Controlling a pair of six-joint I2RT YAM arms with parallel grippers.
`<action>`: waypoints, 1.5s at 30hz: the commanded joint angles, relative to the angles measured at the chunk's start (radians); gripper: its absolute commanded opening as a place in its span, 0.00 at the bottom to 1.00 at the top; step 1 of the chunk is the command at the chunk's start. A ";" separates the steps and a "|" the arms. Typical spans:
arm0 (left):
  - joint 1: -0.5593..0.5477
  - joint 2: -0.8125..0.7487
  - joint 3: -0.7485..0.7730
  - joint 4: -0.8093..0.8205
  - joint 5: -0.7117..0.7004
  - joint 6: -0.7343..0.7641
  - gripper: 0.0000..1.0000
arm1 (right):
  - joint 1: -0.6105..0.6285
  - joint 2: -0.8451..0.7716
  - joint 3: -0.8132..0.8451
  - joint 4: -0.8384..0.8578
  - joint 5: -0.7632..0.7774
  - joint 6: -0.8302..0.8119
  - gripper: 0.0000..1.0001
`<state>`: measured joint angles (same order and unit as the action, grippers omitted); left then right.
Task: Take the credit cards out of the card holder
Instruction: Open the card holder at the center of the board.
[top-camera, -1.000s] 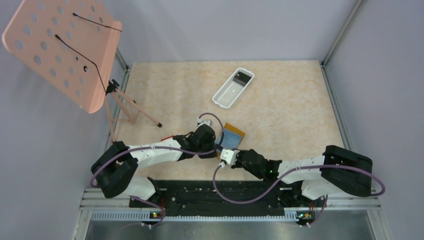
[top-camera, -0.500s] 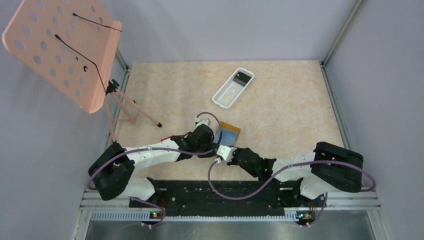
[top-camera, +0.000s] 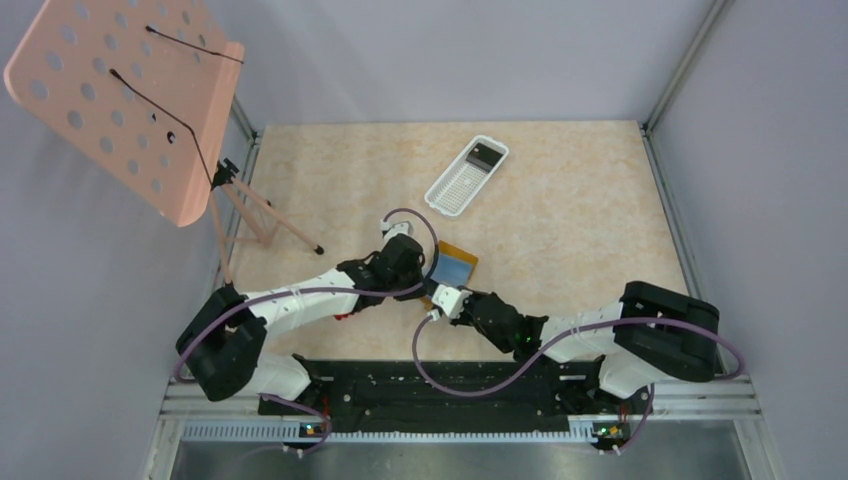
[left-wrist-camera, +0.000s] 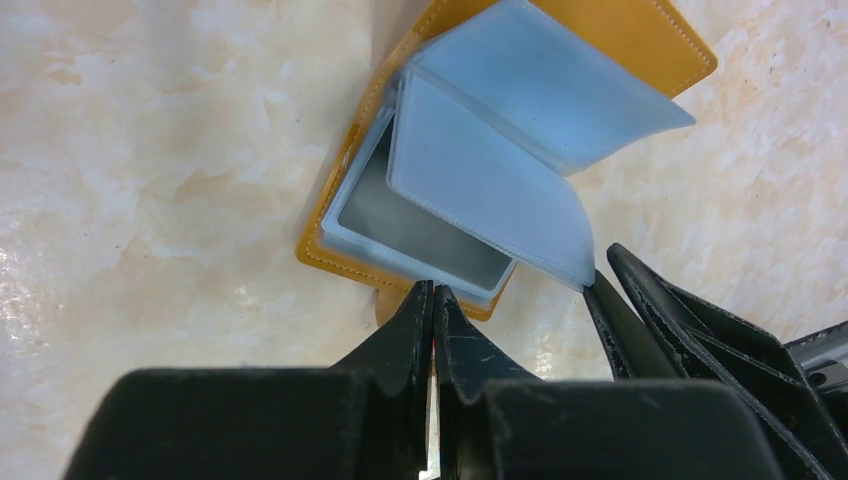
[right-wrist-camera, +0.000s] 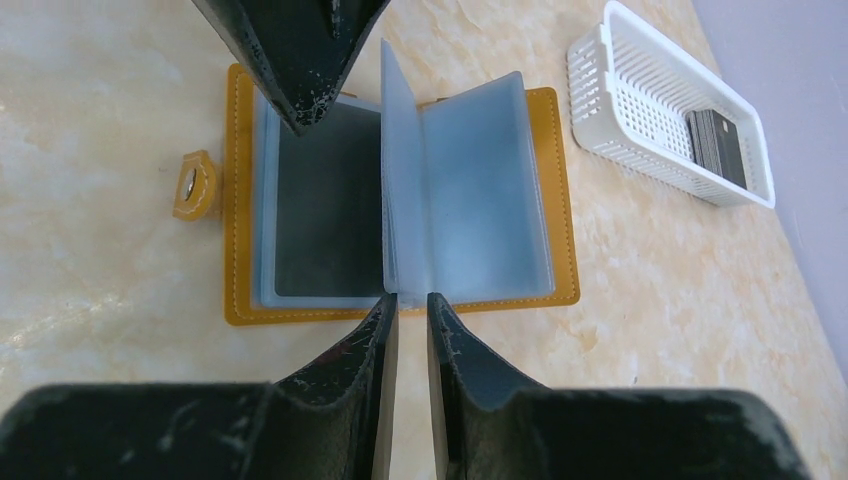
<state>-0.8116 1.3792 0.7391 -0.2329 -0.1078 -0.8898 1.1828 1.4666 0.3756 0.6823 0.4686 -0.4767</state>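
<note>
The tan card holder (top-camera: 455, 265) lies open at mid-table, its blue-grey sleeves fanned, one leaf (right-wrist-camera: 395, 180) standing upright. A dark grey card (right-wrist-camera: 325, 200) sits in the left sleeve and also shows in the left wrist view (left-wrist-camera: 420, 215). My left gripper (left-wrist-camera: 433, 290) is shut, its tips hovering above the holder's edge (left-wrist-camera: 330, 262) by the tab (right-wrist-camera: 195, 185). My right gripper (right-wrist-camera: 408, 300) stands at the opposite edge, its jaws a narrow gap apart at the foot of the upright leaf. I cannot tell if they touch it.
A white slotted tray (top-camera: 467, 176) at the back holds dark cards (right-wrist-camera: 718, 140). A pink perforated stand (top-camera: 120, 100) on a tripod stands at the far left. Walls and metal rails close in the table.
The holder has slid a little to the left and back. Both grippers moved with it.
</note>
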 joint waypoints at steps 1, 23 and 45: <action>0.005 0.008 0.038 0.023 -0.040 -0.005 0.06 | 0.014 0.020 0.020 0.083 0.024 0.018 0.17; 0.059 0.206 0.193 0.144 -0.003 0.037 0.06 | -0.032 -0.214 0.022 -0.098 -0.018 0.252 0.32; 0.101 0.396 0.234 0.254 0.071 0.033 0.07 | -0.614 -0.129 0.240 -0.441 -0.768 0.675 0.77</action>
<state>-0.7139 1.7592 0.9520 -0.0380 -0.0559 -0.8619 0.6170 1.2640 0.5331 0.2565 -0.1181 0.1886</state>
